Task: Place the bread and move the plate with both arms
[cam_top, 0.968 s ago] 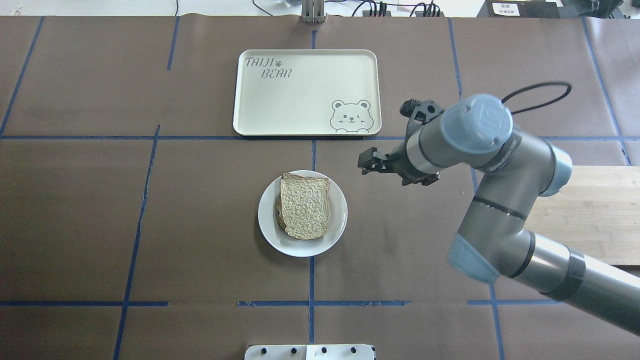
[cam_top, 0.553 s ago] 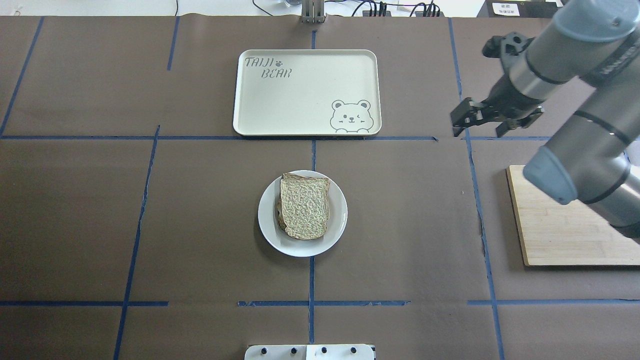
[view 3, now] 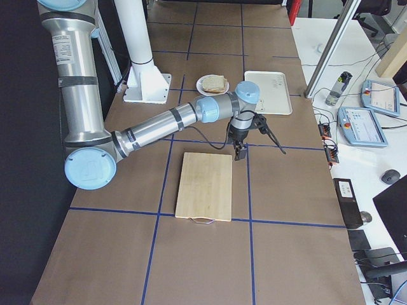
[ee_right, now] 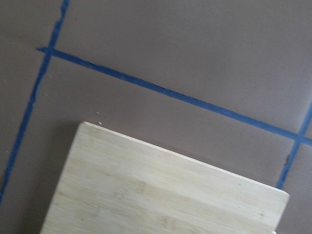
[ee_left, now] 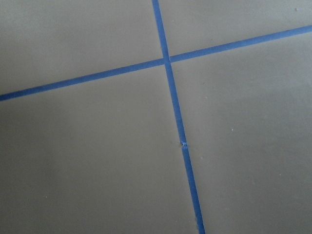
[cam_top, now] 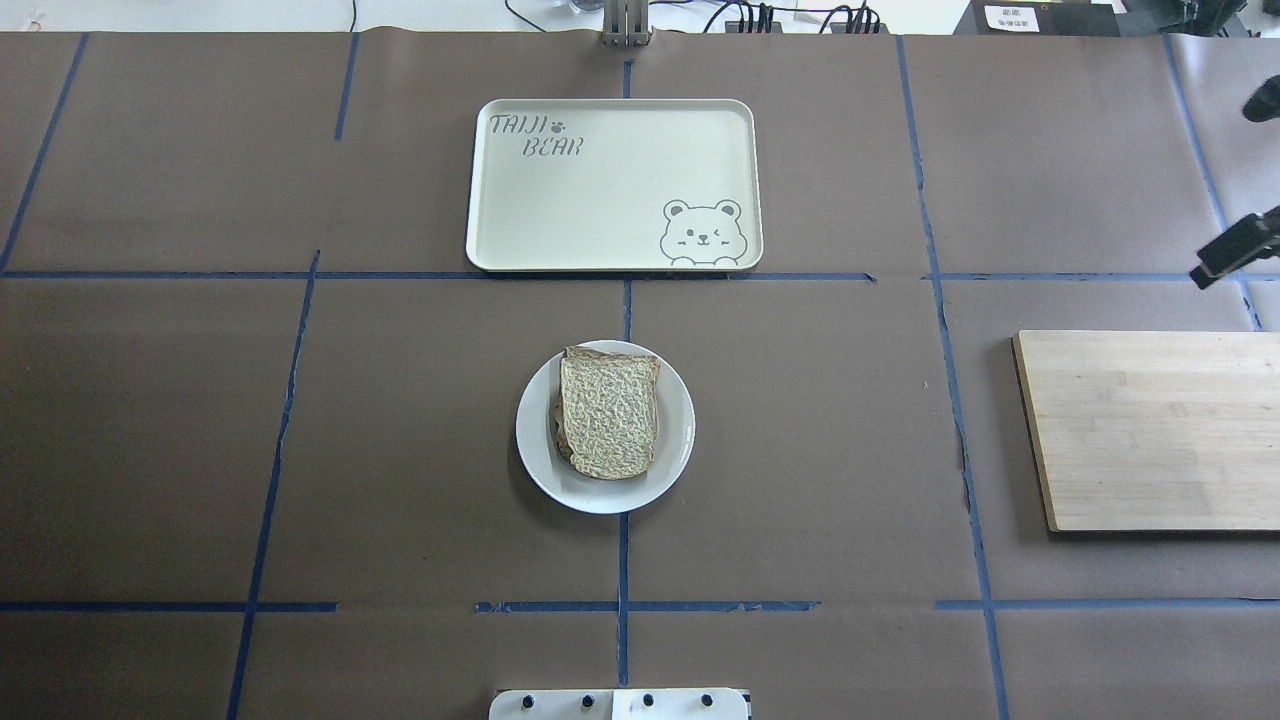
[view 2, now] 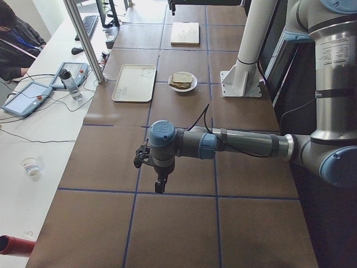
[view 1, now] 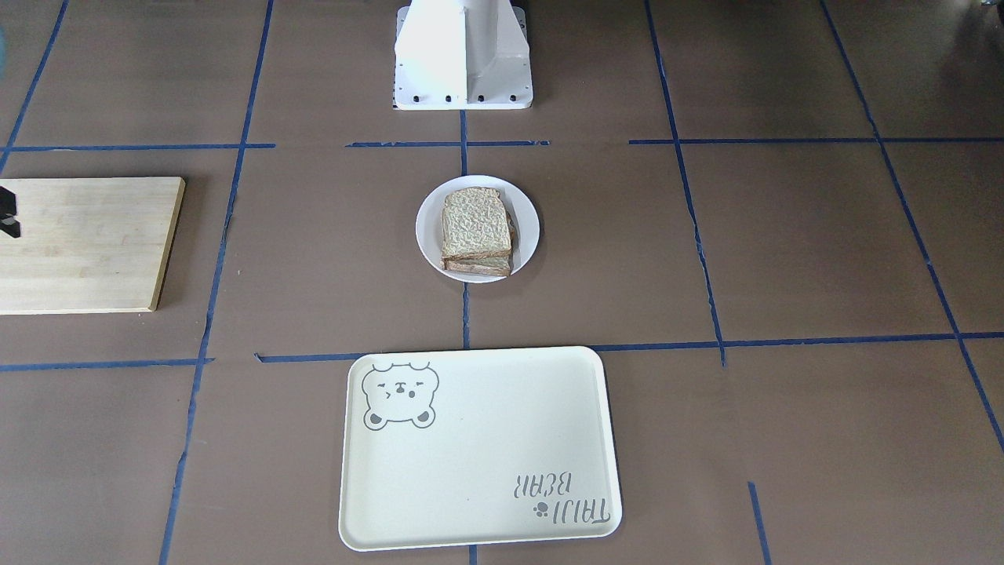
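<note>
The bread (cam_top: 610, 412) lies flat on the white plate (cam_top: 672, 455) at the table's middle, on top of a darker slice whose edge shows in the front view (view 1: 475, 267). The same plate (view 1: 427, 235) and bread (view 1: 473, 222) show there too. My right gripper (view 3: 240, 152) hangs at the far edge of the wooden board, far from the plate. Only one black finger (cam_top: 1232, 258) crosses the overhead view's right edge, with bare table beside it, so it reads as open and empty. My left gripper (view 2: 160, 183) points down over bare table, far from the plate; it is open and empty.
A cream tray with a bear drawing (cam_top: 612, 185) lies beyond the plate. A wooden cutting board (cam_top: 1150, 430) lies at the right. Blue tape lines cross the brown table cover. A person, tablets and a bottle are at the operators' bench (view 2: 33, 95).
My right arm has swung away from beside the plate to the far right and has almost left the overhead view, uncovering the wooden board. Bread and plate have not moved.
</note>
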